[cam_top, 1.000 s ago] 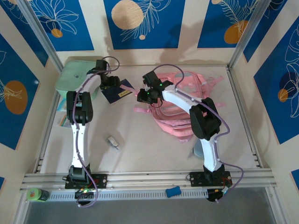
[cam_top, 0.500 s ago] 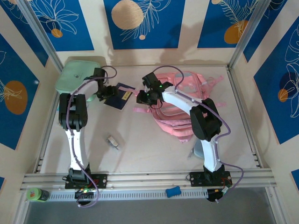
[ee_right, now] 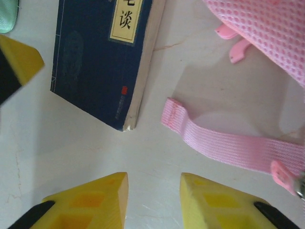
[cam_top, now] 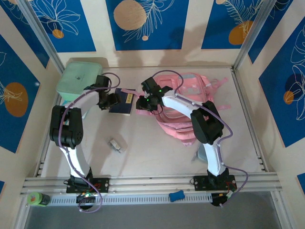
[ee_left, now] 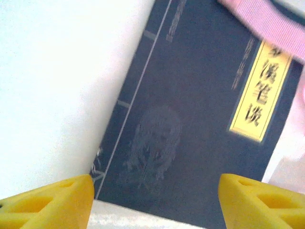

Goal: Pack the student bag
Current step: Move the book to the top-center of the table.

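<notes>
The student bag (cam_top: 193,88), a soft pink backpack, lies slumped at the far right of the table (cam_top: 152,157) near the back wall, with the right arm reaching across it. Whether it is unzipped, or what it holds, cannot be told. A mint-green box (cam_top: 78,78) sits in the far left corner (top shut, contents hidden). Between these two containers, and outside both, one dark blue book (cam_top: 123,103) with a yellow title label lies flat on the tabletop. The left gripper (cam_top: 113,101) hovers at the book's box-side edge, fingers spread wide and clamping nothing. The right gripper (cam_top: 141,103) hangs over bare table on the book's other side, fingers a narrow gap apart and empty. One loose pink strap (ee_right: 228,143) ends just beside the book's corner without touching it. The near middle of the table lies open, with a single small object (cam_top: 114,145) on it. The count: one bag, one box, one book, two arms.
</notes>
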Motion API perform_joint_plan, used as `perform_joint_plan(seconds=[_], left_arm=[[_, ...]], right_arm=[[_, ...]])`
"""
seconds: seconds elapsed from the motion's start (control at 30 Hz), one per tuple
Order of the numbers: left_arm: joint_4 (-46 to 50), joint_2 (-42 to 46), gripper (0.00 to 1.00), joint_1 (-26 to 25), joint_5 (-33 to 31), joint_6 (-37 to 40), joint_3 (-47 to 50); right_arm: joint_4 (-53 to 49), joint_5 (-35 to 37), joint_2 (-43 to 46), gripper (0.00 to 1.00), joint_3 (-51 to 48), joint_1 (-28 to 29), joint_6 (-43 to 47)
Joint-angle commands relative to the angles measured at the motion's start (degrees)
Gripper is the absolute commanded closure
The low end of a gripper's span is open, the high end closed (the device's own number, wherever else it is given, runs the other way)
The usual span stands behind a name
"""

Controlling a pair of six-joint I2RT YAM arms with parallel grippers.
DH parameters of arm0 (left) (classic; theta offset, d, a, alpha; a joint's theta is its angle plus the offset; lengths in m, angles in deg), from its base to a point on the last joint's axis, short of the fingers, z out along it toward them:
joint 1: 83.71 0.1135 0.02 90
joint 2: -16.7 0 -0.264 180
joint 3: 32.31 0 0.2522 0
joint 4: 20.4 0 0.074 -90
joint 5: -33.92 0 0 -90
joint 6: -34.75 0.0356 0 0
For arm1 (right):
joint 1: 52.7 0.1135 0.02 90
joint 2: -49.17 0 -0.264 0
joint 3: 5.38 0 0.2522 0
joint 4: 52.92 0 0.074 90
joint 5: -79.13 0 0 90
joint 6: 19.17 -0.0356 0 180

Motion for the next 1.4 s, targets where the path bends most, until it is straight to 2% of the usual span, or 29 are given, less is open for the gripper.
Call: perform_joint_plan(seconds=[0.0, 0.07, 0.17, 0.3, 0.47, 0.63, 0.87, 0.93, 1.07, 1.1, 1.2, 1.3, 1.37], left_arm=[[1.57, -3.78, 0.33, 0.81, -2.07, 1.50, -5.73], [0.83, -5.45, 0.34, 1.18, -1.58, 2.15, -6.94], [-2.29, -7.14, 0.35, 1.67, 2.45, 3.83, -7.24], [1.83, -11.33, 0.35, 2.27, 2.69, 4.66, -10.96], [0.26, -10.85, 0.37, 2.31, 5.69, 3.65, -6.82], [-3.69, -5.77, 0.43, 1.75, 10.28, 1.60, 2.07], [-5.93, 5.29, 0.47, -1.08, 9.72, -0.30, 15.47], [-5.67, 8.29, 0.47, -1.63, 9.74, -0.88, 18.55], [-5.69, 14.78, 0.46, -2.04, 5.64, -4.14, 25.17], [-6.90, 16.41, 0.43, -2.01, 4.56, -4.77, 27.14], [-6.46, 16.95, 0.39, -1.65, 2.66, -4.42, 26.97], [-4.33, 15.04, 0.38, -1.14, 0.91, -3.89, 24.15], [-6.59, 15.11, 0.39, -0.87, 1.28, -4.50, 24.54]], right_arm=[[-1.53, -3.17, -4.29, 0.65, 5.33, 0.91, -1.87], [-2.80, -2.78, -6.17, 0.65, 8.47, 1.51, -2.21], [-3.49, -1.85, -9.98, 0.64, 12.72, 2.03, -2.85], [-6.04, -2.84, -15.61, 0.63, 19.07, 2.22, -3.47], [-7.16, -1.72, -19.27, 0.61, 23.07, 2.41, -2.23], [-9.74, -2.85, -22.17, 0.61, 26.57, 2.37, -1.06], [-11.92, -4.82, -20.03, 0.63, 25.10, 4.35, 2.15], [-12.26, -5.60, -17.80, 0.63, 22.54, 5.41, 2.81], [-13.15, -2.45, -12.10, 0.62, 15.86, 6.81, 2.41], [-11.75, -2.50, -10.35, 0.62, 13.34, 6.69, 1.73], [-9.35, -2.85, -8.60, 0.61, 10.07, 5.61, 0.50], [-9.80, -3.49, -9.99, 0.59, 11.50, 4.48, 1.28], [-9.10, -3.93, -10.81, 0.58, 12.36, 4.27, 2.00]])
